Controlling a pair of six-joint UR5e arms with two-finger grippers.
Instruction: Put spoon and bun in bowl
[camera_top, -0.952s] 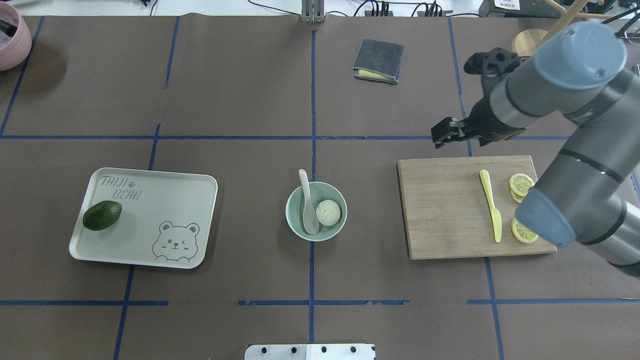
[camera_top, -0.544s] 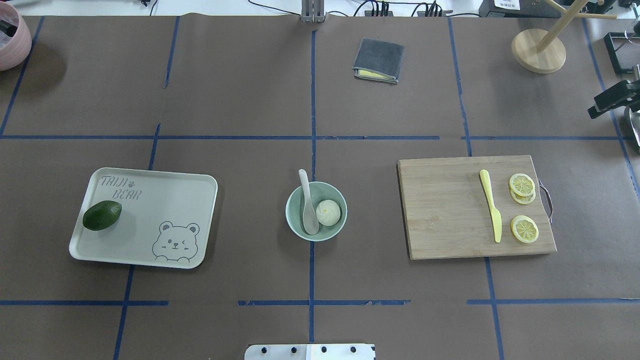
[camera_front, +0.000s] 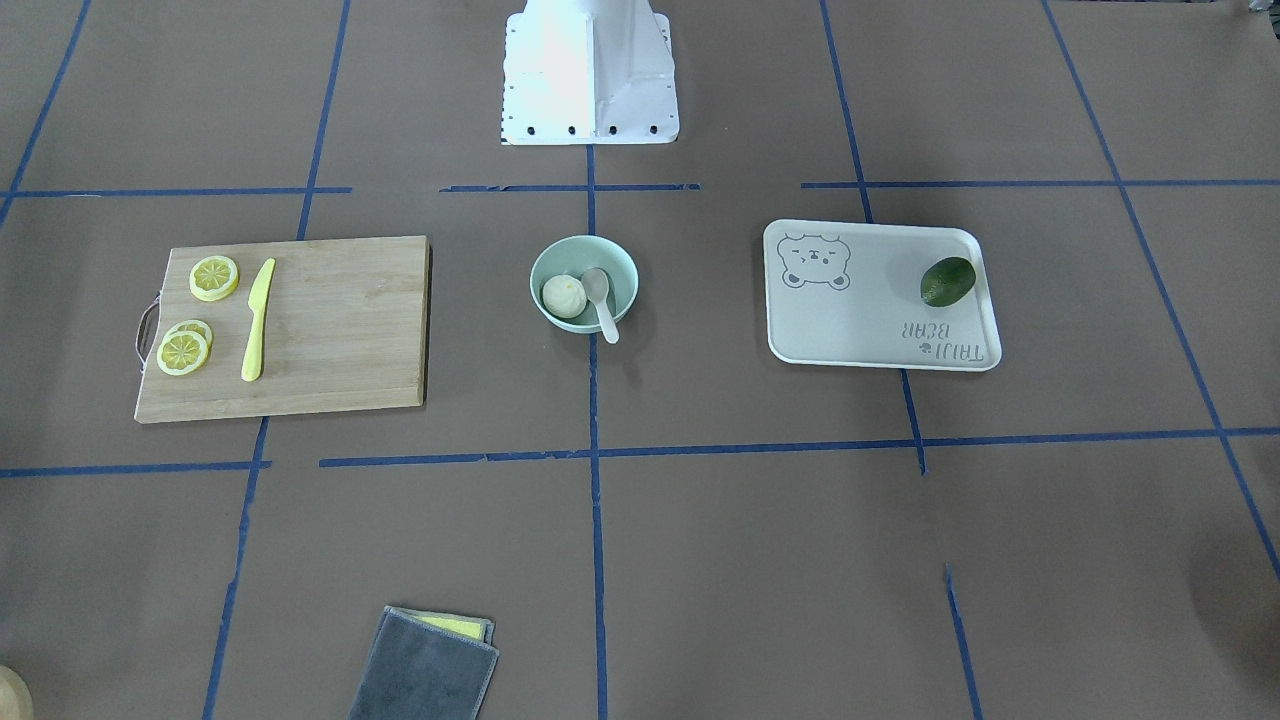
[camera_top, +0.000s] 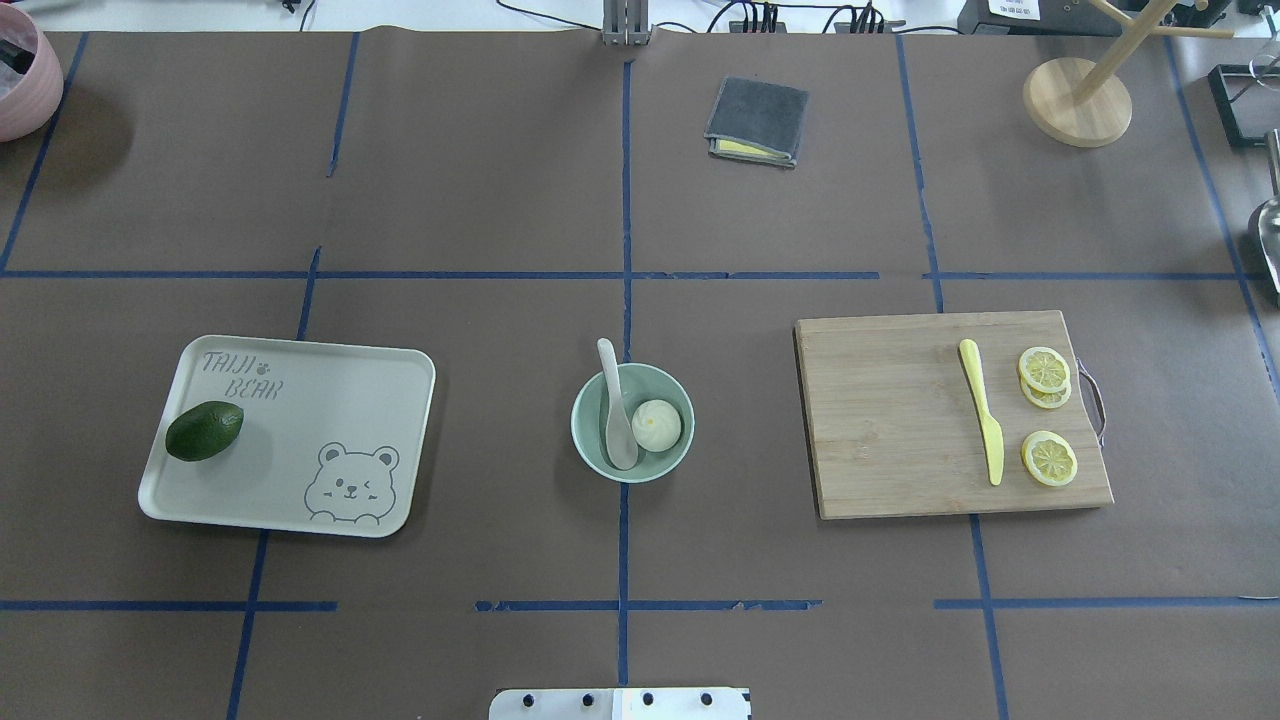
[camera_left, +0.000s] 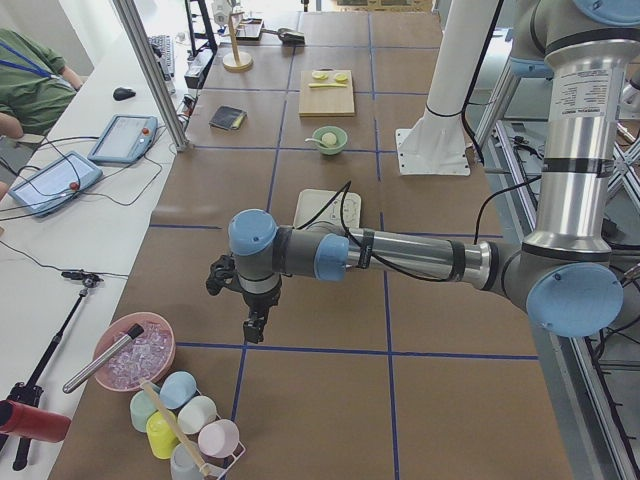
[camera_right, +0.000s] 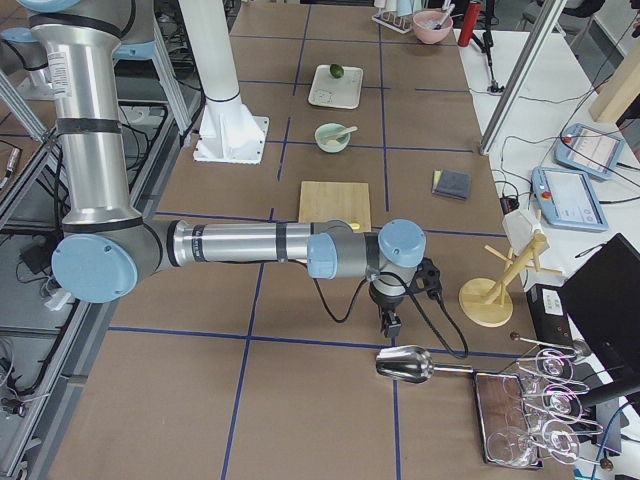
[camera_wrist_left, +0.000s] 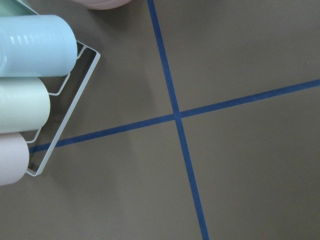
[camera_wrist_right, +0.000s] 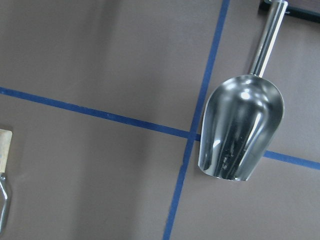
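Note:
The pale mint-green bowl (camera_top: 660, 468) stands at the table's middle, also in the front-facing view (camera_front: 620, 265). The off-white spoon (camera_top: 612, 400) lies in it, scoop inside and handle over the far rim (camera_front: 603, 305). The white pleated bun (camera_top: 656, 425) sits in the bowl beside the scoop (camera_front: 563, 295). My left gripper (camera_left: 255, 328) hangs over the table's left end, far from the bowl. My right gripper (camera_right: 388, 325) hangs over the right end. Both show only in side views, so I cannot tell whether they are open or shut.
A bear-print tray (camera_top: 300, 480) with an avocado (camera_top: 204, 430) lies left of the bowl. A cutting board (camera_top: 890, 420) with a yellow knife (camera_top: 982, 410) and lemon slices (camera_top: 1048, 460) lies right. A grey cloth (camera_top: 757, 120) lies far back. A metal scoop (camera_wrist_right: 240, 130) lies under the right wrist.
My right arm has swung away to the right and left the overhead view. The bowl, spoon and bun have not moved.

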